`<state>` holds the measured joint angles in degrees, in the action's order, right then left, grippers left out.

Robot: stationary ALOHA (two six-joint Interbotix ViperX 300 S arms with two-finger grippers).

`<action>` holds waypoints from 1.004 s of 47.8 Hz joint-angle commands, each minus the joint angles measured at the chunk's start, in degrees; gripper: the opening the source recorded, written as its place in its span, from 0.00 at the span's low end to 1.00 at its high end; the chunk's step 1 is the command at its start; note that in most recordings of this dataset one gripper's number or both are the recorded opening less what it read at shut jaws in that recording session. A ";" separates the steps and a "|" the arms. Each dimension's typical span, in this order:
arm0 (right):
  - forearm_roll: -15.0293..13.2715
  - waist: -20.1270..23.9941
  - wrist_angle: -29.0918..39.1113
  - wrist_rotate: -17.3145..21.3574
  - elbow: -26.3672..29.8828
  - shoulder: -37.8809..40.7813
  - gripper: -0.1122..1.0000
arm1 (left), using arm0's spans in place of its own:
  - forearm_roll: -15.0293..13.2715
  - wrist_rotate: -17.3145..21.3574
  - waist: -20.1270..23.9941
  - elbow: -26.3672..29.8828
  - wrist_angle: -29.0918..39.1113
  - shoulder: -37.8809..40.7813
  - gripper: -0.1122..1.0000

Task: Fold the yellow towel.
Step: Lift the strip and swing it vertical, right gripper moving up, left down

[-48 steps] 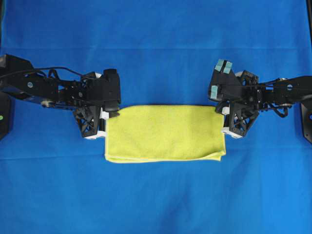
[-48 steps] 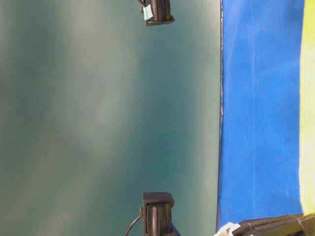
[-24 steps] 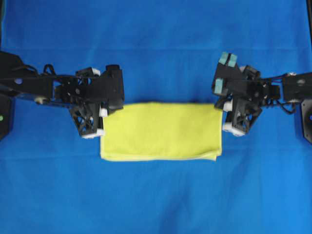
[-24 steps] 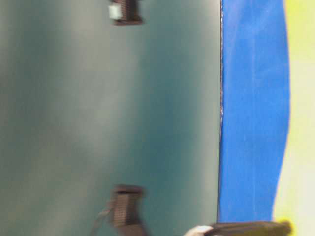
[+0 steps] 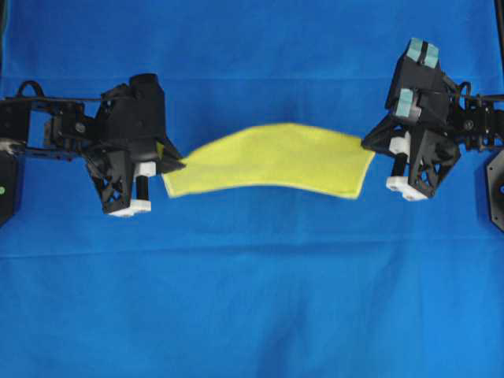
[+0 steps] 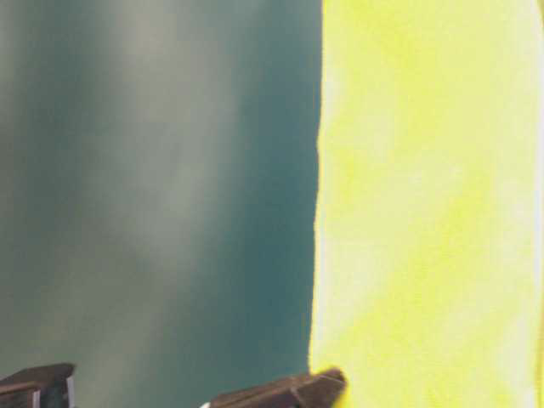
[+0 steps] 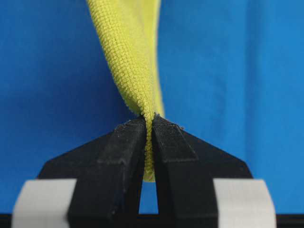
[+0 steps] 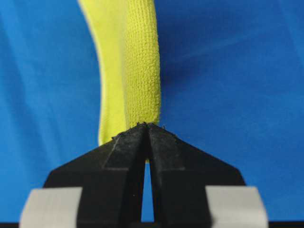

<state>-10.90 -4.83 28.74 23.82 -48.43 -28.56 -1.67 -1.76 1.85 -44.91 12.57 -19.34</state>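
Note:
The yellow towel (image 5: pixel 272 160), folded into a long band, hangs in the air between my two grippers and sags in a curve over the blue sheet. My left gripper (image 5: pixel 175 165) is shut on its left end; in the left wrist view the towel (image 7: pixel 130 57) is pinched between the black fingertips of the left gripper (image 7: pixel 148 124). My right gripper (image 5: pixel 368 144) is shut on the right end; in the right wrist view the towel (image 8: pixel 135 66) rises from the closed tips of the right gripper (image 8: pixel 146 128). The right side of the table-level view is filled by the towel (image 6: pixel 425 204).
A large blue cloth (image 5: pixel 252 299) covers the whole table under the towel. The left arm (image 5: pixel 47 130) reaches in from the left edge and the right arm (image 5: pixel 472 126) from the right edge. A dark fingertip (image 6: pixel 289 391) shows at the bottom of the table-level view.
Both grippers have lifted the towel off the blue cloth and moved toward the far side. The towel, flat before, now hangs between them as a curved band.

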 commanded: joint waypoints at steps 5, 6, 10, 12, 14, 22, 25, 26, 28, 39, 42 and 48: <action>-1.41 -2.55 -0.26 0.70 1.58 1.14 0.11 | 0.00 0.18 -0.97 0.26 -2.11 -1.14 0.12; -1.67 -3.08 -0.26 0.70 1.76 1.32 0.11 | 0.00 0.18 -1.23 0.35 -2.29 -1.14 0.12; -3.08 -5.98 -0.53 0.70 2.29 2.29 0.11 | 0.00 0.18 -2.55 0.26 -3.96 -1.05 0.12; -3.78 -7.56 -0.97 0.70 2.72 2.81 0.11 | 0.00 0.18 -3.69 0.18 -5.89 -0.70 0.12; -4.57 -9.14 -1.67 0.70 3.08 3.34 0.11 | 0.00 0.26 -4.83 0.00 -8.09 -0.35 0.12; -8.61 -15.21 -5.98 0.62 5.71 6.68 0.11 | 0.00 0.26 -8.00 0.09 -17.67 3.69 0.12; -9.67 -16.96 -6.94 0.44 7.21 8.26 0.11 | 0.00 0.26 -9.23 1.23 -20.30 6.33 0.12; -10.02 -17.40 -7.12 0.35 7.73 8.96 0.11 | 0.00 0.26 -9.58 1.85 -20.74 7.12 0.12; -10.63 -18.46 -7.47 0.09 9.23 10.55 0.11 | 0.00 0.26 -10.28 3.25 -21.01 8.61 0.12; -13.80 -20.04 -7.73 -0.26 16.88 17.93 0.11 | 0.00 1.85 -13.01 14.24 -19.16 17.31 0.12; -14.24 -20.04 -7.73 -0.18 19.16 19.69 0.11 | 0.00 1.76 -13.01 16.88 -17.93 19.16 0.12; -14.33 -19.95 -7.73 -0.26 21.36 21.71 0.11 | 0.00 2.29 -13.62 21.88 -14.15 22.41 0.12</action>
<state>-24.70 -23.91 21.36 23.55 -29.44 -6.94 -1.67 0.09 -9.93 -26.98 -3.25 2.55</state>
